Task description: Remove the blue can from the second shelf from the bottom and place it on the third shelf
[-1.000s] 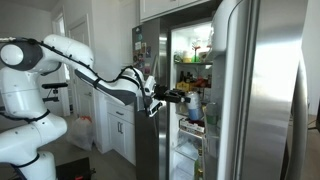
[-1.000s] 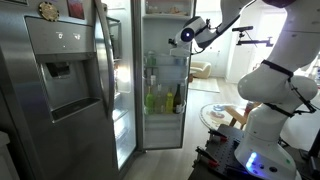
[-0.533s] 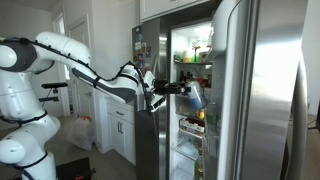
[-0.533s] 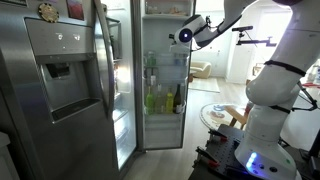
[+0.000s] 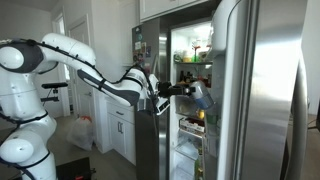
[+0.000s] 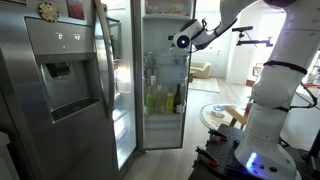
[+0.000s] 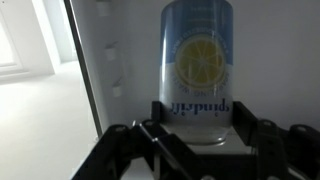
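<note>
Blue can (image 7: pixel 197 65) x1, lemon print, sits btwn 2 fingers (image 7: pixel 262 140) of gripper (image 7: pixel 197 138), jaws clamped on its sides. In an exterior view, can is held just inside open fridge (image 5: pixel 255 90), approx mid-height.

The refrigerator doors (image 5: pixel 265 90) are brushed stainless steel with a soft, streaky sheen in both exterior views. The dispenser recess (image 6: pixel 62 82) set into one door is dark, glossy plastic, and the interior wall (image 7: pixel 120 70) is smooth white plastic. The robot arm (image 5: pixel 60 50) wears a glossy white plastic shell, the gripper (image 7: pixel 200 138) looks like matt black plastic, the blue can (image 7: pixel 197 60) is smooth metal with a satin printed skin, and the bottles (image 6: pixel 160 100) in the door rack look like shiny, see-through glass or plastic.
</note>
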Tool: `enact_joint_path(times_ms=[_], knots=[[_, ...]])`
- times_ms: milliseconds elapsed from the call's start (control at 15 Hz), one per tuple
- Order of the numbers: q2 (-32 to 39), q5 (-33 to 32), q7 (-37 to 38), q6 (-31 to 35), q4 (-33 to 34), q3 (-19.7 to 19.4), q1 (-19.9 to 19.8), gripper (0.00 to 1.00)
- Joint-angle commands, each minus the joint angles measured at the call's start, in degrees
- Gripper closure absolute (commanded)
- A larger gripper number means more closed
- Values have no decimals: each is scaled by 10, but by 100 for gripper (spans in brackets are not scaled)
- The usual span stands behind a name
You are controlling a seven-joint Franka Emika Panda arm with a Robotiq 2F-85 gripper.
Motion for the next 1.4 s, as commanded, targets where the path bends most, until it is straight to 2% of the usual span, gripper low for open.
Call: enact_joint_path(times_ms=[0, 667, 1333], knots=[[43, -27, 24, -5, 54, -22, 15, 54], [141, -35, 45, 31, 147, -24, -2, 54], [226, -17, 34, 102, 210, -15, -29, 54]])
